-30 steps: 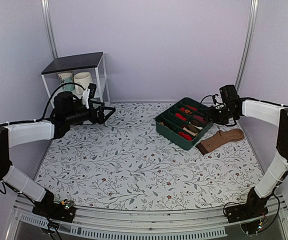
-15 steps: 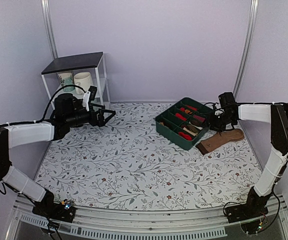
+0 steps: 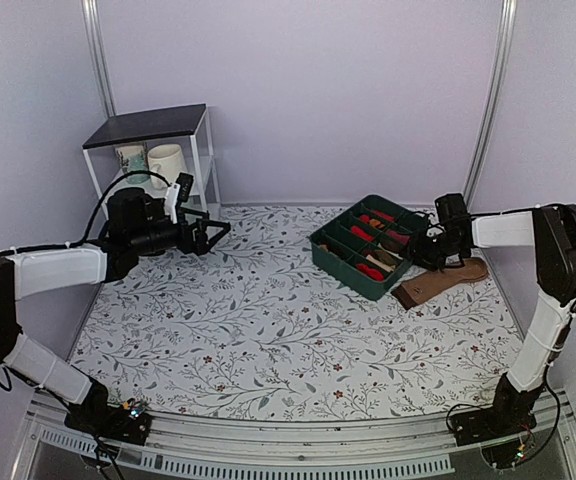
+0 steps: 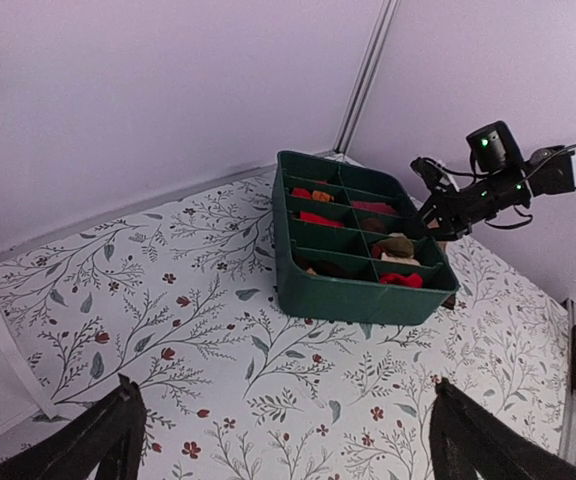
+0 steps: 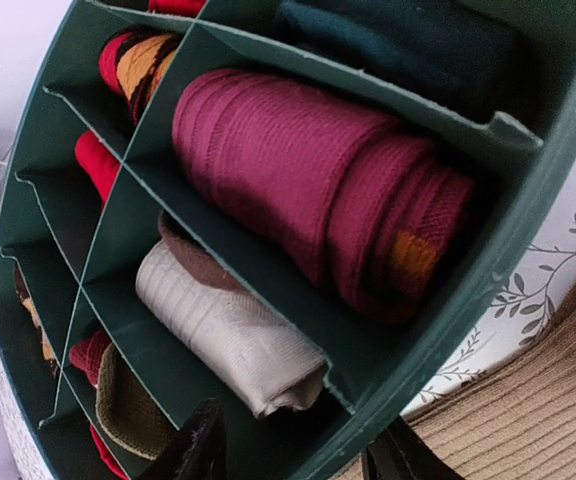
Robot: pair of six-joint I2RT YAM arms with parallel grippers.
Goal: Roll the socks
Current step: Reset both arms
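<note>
Green plastic tray [image 5: 438, 330] holds a maroon sock roll [image 5: 298, 170], a cream roll [image 5: 228, 335] and a red bundle [image 5: 93, 160]. The right tool [image 5: 296, 450] hovers half-parted at its rim. The left tool [image 4: 288, 430] gapes wide, empty.

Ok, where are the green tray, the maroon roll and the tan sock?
green tray [image 4: 358, 300]: left wrist view, near wall
maroon roll [image 5: 298, 180]: right wrist view, its middle
tan sock [image 3: 446, 280]: top view, its middle

We can see the socks [image 5: 136, 62] only as a rolled bundle with dark brown and tan-orange bands. The bundle sits inside one compartment of the tray [image 5: 438, 345], partly hidden by the divider. We cannot make out the diamond pattern clearly.
</note>
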